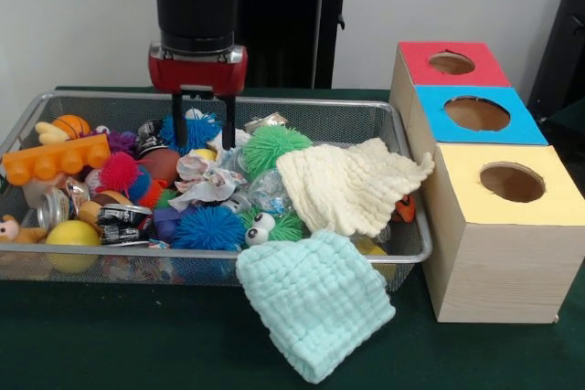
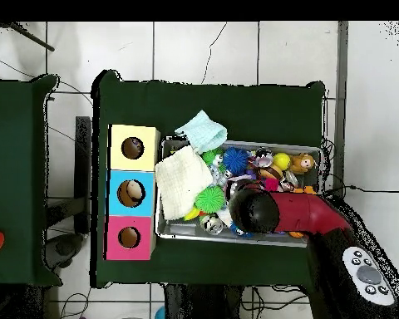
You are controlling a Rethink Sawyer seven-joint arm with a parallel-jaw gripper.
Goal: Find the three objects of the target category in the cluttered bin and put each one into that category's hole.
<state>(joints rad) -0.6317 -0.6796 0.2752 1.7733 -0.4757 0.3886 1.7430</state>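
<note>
Front view: the end effector point(image 1: 203, 121) hangs with fingers apart, empty, over the bin point(image 1: 302, 109) at its far side, likely ready to pick. The mint cloth point(image 1: 313, 300) drapes over the near rim onto the bench point(image 1: 110, 335).

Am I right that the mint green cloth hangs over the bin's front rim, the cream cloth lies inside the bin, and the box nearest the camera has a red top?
Not quite: the nearest box has a yellow top; red is farthest. The front view shows it. The mint green cloth does hang over the bin rim, and the cream cloth lies inside.

Arm point(image 1: 196, 6): glossy red shells, a black ribbed cylinder between them.
Gripper point(image 1: 204, 121): two thin black fingers under a red block.
Base end point(image 2: 365, 272): white panel with grey round buttons.
</note>
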